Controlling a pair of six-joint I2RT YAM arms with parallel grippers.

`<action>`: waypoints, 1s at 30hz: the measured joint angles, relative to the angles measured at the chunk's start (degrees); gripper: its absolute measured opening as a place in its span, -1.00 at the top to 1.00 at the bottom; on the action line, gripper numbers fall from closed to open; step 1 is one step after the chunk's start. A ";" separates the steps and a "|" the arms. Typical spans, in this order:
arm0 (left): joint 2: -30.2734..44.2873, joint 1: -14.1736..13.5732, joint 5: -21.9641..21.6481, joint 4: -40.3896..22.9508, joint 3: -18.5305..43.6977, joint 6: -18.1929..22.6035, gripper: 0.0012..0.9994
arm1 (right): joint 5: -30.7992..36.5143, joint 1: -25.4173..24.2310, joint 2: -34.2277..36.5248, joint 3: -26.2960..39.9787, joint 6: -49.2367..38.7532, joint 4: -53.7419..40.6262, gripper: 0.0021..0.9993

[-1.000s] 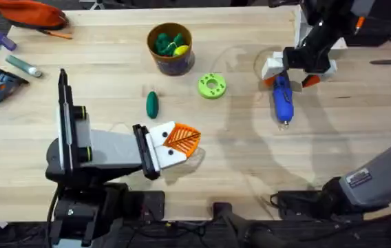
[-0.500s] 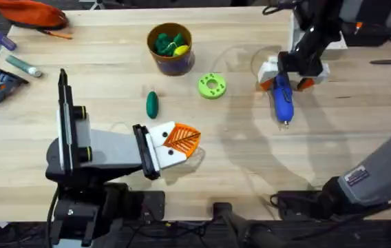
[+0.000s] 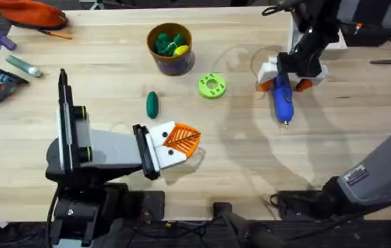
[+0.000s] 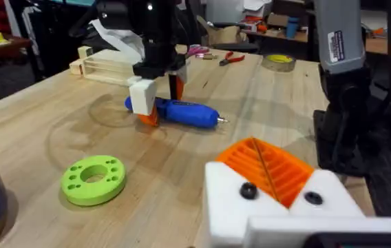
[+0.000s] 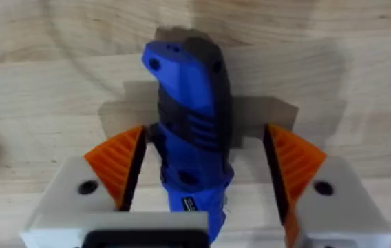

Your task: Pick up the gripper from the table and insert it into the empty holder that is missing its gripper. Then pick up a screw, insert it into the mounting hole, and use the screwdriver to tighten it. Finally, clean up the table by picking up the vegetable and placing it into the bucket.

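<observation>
Green disc [image 3: 212,86] beside blue screwdriver [image 3: 281,98]

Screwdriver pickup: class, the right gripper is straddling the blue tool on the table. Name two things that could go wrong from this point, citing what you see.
1. The right gripper is open around the screwdriver, with a wider gap on one side; closing could nudge or roll it.
2. The fingers sit near the dark end cap, far from the silver bit, so once lifted, the tool may tilt bit-down.
</observation>
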 joint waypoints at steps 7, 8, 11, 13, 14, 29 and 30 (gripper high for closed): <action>0.00 0.00 0.02 0.00 0.00 0.00 0.97 | -0.03 0.00 0.00 0.00 -0.02 0.04 -0.43; -0.01 0.00 0.02 0.00 0.00 0.00 0.97 | -0.04 0.02 0.00 0.00 -0.03 0.07 -0.21; 0.00 0.00 0.01 0.00 0.00 0.01 0.97 | -0.13 0.01 0.00 0.00 -0.03 0.07 -0.06; -0.02 0.00 0.00 0.00 0.00 0.00 0.97 | -0.15 0.02 0.00 0.00 -0.02 0.22 0.09; 0.00 0.00 0.02 0.00 0.00 0.00 0.97 | -0.04 0.02 0.00 0.00 -0.04 0.38 0.12; 0.00 0.00 0.00 0.00 0.00 0.00 0.97 | 0.48 0.00 0.13 0.00 -0.24 0.52 0.95; 0.00 0.00 0.02 0.00 0.00 0.00 0.97 | 0.49 0.00 0.13 0.00 -0.22 0.52 0.95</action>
